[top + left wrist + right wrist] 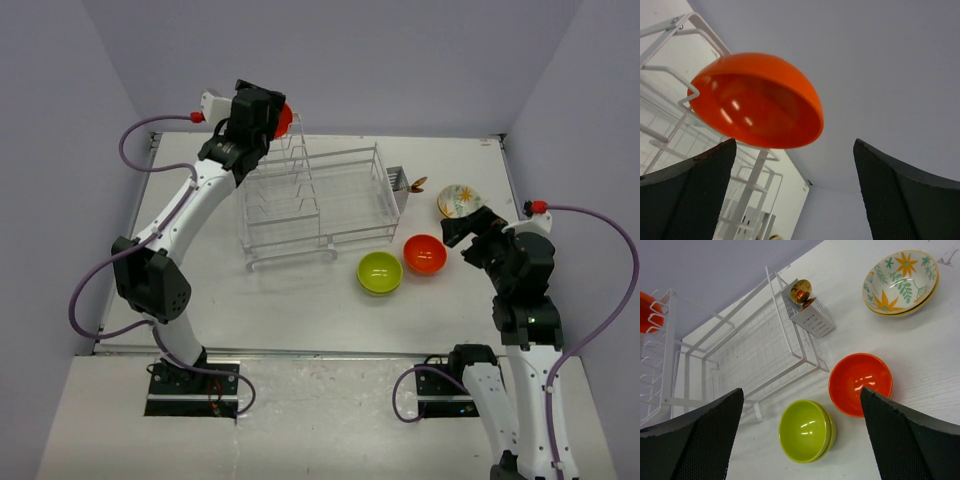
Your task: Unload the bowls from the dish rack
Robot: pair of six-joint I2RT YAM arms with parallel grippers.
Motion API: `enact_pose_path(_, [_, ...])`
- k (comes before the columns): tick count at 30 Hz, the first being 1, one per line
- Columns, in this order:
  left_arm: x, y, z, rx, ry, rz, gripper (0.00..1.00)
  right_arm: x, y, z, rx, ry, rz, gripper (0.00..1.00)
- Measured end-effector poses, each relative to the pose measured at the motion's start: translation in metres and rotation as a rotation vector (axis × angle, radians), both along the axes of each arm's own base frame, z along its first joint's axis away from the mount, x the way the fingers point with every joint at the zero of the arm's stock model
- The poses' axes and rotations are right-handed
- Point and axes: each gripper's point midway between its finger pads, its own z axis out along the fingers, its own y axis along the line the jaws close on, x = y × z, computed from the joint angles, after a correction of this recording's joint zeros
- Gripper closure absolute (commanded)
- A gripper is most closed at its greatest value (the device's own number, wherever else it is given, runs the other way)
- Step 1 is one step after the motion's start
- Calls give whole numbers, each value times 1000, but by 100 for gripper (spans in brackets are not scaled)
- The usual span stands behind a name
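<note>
Three bowls [860, 382] on table [925, 370] below your open, empty right end effector [801, 392]; fourth bowl [757, 100], in dish rack [312, 205], ahead of open, empty left end effector [794, 165].

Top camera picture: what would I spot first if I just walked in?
Probably the bright bowls: a lime-green bowl and an orange-red bowl sit side by side on the table near the right end of the white dish rack, with a flowered bowl farther back. One more orange bowl is perched high in the rack's tall end, with the open left gripper right at it.
</note>
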Motion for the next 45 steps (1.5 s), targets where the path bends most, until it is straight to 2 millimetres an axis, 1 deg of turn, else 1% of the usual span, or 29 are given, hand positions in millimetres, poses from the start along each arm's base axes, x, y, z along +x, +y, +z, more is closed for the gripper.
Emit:
enact_pose_path(2, [10, 7, 3, -12, -26, 35, 6, 0, 1, 0, -7, -1, 8, 1])
enact_pose_path(7, [31, 16, 11, -35, -69, 88, 15, -1, 4, 0, -14, -1, 32, 1])
enact_pose_path(8, [35, 16, 13, -38, -75, 94, 22, -1, 4, -1, -16, -1, 34, 1])
enact_pose_path(9, [39, 17, 14, -41, -79, 98, 23, -1, 4, -1, -16, -1, 37, 1])
enact_pose_path(12, [53, 20, 14, -48, -84, 115, 33, -1, 5, -1, -19, -2, 43, 1])
enact_pose_path(13, [57, 20, 14, -51, -85, 121, 40, -1, 6, -1, -19, -2, 47, 1])
enact_pose_path(15, [63, 21, 13, -57, -83, 129, 45, -1, 7, -2, -19, 0, 54, 1])
enact_pose_path(17, [65, 20, 7, -55, -69, 132, 51, -1, 7, -4, -20, 3, 58, 1])
enact_pose_path(19, [64, 21, 3, -64, -57, 140, 63, -1, 7, -3, -21, 0, 59, 1])
enact_pose_path(20, [64, 21, 2, -67, -53, 143, 66, -1, 7, -3, -23, -2, 59, 1])
enact_pose_path(21, [64, 22, 1, -66, -49, 146, 72, -1, 7, -3, -24, -3, 60, 1])
enact_pose_path(22, [64, 22, 1, -75, -48, 149, 83, -1, 7, -3, -26, -3, 60, 1])
enact_pose_path(24, [64, 19, 3, -95, -55, 147, 95, -1, 7, -3, -28, -6, 61, 1])
enact_pose_path(25, [63, 16, 3, -105, -53, 143, 100, 0, 7, -3, -28, -8, 61, 1])
enact_pose_path(28, [60, 9, 5, -110, -59, 136, 100, 0, 7, -4, -29, -8, 61, 1])
enact_pose_path(37, [51, 9, 10, -124, -88, 136, 100, 0, 7, -4, -35, -10, 63, 1])
enact_pose_path(40, [48, 10, 18, -117, -110, 134, 100, 0, 7, -5, -35, -10, 64, 1])
enact_pose_path(45, [35, 6, 37, -114, -172, 104, 100, 0, 7, -5, -37, -11, 68, 1])
